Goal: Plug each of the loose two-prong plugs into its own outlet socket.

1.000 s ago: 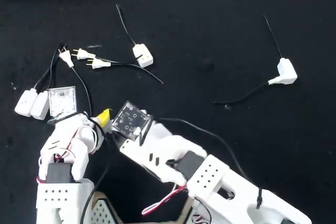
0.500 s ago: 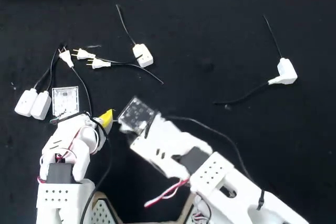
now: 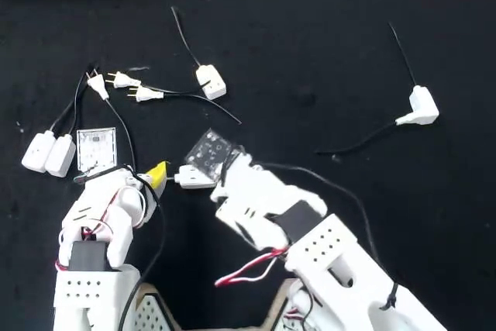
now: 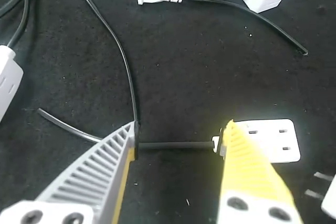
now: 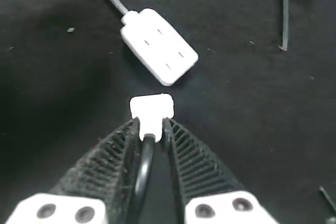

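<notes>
On a black table point(image 3: 325, 29), the right gripper point(image 5: 151, 124) holds its black fingers clamped on the body of a white plug point(image 5: 152, 106), with the plug's cord running back between the fingers. The plug faces a flat white outlet socket point(image 5: 160, 53), which lies just beyond it on the cloth at a slant. The two are close but apart, with a strip of table showing between them. The left gripper point(image 4: 179, 129) sits low at the socket's other end, its grey and yellow fingers partly open and holding nothing. The socket's short black cord point(image 4: 173, 145) lies across the gap between them, and the yellow fingertip stands right at the point where the cord enters the socket. Seen from the high view, this socket rests between the two arms near the front of the table, the left arm to one side and the right arm reaching in from the other. Farther back on the left arm's side, three loose two-prong plugs point(image 3: 124, 83) lie clustered together, their black cords trailing over the cloth. One of those cords curves down to the tip of the left gripper's grey finger. A small white socket block point(image 3: 211, 81) sits just beside that cluster. A pair of white sockets point(image 3: 48, 153) lies side by side at the table's left edge, and an angled white socket point(image 3: 422, 108) with its own thin cord lies well apart on the far right.
</notes>
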Robot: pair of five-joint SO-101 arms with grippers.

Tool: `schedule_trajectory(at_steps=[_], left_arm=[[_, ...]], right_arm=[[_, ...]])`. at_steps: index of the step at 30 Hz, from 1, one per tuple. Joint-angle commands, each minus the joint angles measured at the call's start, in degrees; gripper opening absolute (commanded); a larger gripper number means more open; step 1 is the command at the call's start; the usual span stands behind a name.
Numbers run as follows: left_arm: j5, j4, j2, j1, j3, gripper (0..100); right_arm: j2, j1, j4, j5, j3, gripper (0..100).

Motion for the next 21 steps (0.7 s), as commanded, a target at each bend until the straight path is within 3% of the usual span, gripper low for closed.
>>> schedule_trajectory(at_steps=[1, 10, 17, 21], left_arm=[[-0.4, -0.4, 0.0, 0.7, -0.7, 27], [-0.5, -0.8, 0.0, 5.1, 0.9, 27], [-2.3, -0.9, -0.2, 8.4, 2.0, 27], [-2.3, -0.9, -0.4, 8.2, 2.0, 27]], right_arm=[[-1.5, -3.3, 0.0, 0.1, -0.5, 1.0], [-1.5, -12.5, -7.4, -4.1, -2.7, 1.0], [-1.5, -12.2, -15.1, -7.8, 0.9, 1.0], [-2.0, -8.4, -15.2, -8.6, 0.6, 1.0]])
